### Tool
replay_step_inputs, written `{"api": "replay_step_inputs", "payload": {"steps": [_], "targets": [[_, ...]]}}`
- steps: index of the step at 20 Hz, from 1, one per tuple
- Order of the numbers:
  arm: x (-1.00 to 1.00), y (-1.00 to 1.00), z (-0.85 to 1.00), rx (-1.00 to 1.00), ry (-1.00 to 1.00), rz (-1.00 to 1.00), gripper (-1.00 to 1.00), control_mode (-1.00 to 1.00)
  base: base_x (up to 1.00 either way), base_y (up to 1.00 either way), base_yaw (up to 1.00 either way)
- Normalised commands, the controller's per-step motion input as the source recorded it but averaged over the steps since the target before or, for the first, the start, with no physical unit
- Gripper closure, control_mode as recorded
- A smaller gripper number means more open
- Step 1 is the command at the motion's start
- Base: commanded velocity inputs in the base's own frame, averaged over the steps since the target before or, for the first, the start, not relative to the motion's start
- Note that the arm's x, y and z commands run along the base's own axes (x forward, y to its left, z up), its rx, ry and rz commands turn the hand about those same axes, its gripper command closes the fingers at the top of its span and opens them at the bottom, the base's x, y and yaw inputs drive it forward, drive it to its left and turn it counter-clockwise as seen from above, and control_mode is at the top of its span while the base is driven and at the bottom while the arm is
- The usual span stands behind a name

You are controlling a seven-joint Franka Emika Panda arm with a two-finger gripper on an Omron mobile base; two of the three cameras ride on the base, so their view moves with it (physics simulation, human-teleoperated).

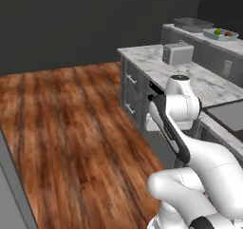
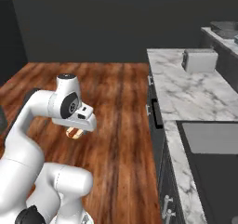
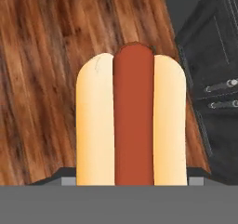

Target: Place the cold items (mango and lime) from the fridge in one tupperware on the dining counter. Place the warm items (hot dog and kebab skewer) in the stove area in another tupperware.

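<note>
Gripper (image 2: 76, 134) jaws are closed around the hot dog (image 3: 132, 121), which the hand view shows lengthwise, sausage between two pale bun halves, carried above the wooden floor (image 1: 71, 128). On the far dining counter (image 1: 190, 33), the pale blue-green tupperware (image 1: 220, 34) seems to hold the lime (image 1: 218, 32) and the mango (image 1: 229, 33) (small at this distance, so I judge rather than confirm). The cold half looks done. The dark grey tupperware (image 1: 192, 23) sits just beside it and awaits the hot dog, then the kebab skewer, which is yet to be fetched.
</note>
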Motion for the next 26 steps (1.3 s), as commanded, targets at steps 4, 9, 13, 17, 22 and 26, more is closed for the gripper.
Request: {"api": "replay_step_inputs", "payload": {"steps": [4,9,13,17,22,26], "targets": [[0.00,0.00,0.00,0.00,0.00,0.00,1.00,1.00,0.01,0.37,0.63],[0.00,0.00,0.00,0.00,0.00,0.00,1.00,1.00,0.26,0.03,0.13],[0.00,0.00,0.00,0.00,0.00,0.00,1.00,1.00,0.75,0.05,-0.23],[0.00,0.00,0.00,0.00,0.00,0.00,1.00,1.00,0.98,0.28,-0.31],[0.00,0.00,0.00,0.00,0.00,0.00,1.00,1.00,0.98,0.04,-0.18],[0.00,0.00,0.00,0.00,0.00,0.00,1.00,1.00,1.00,0.00,-0.09]]}}
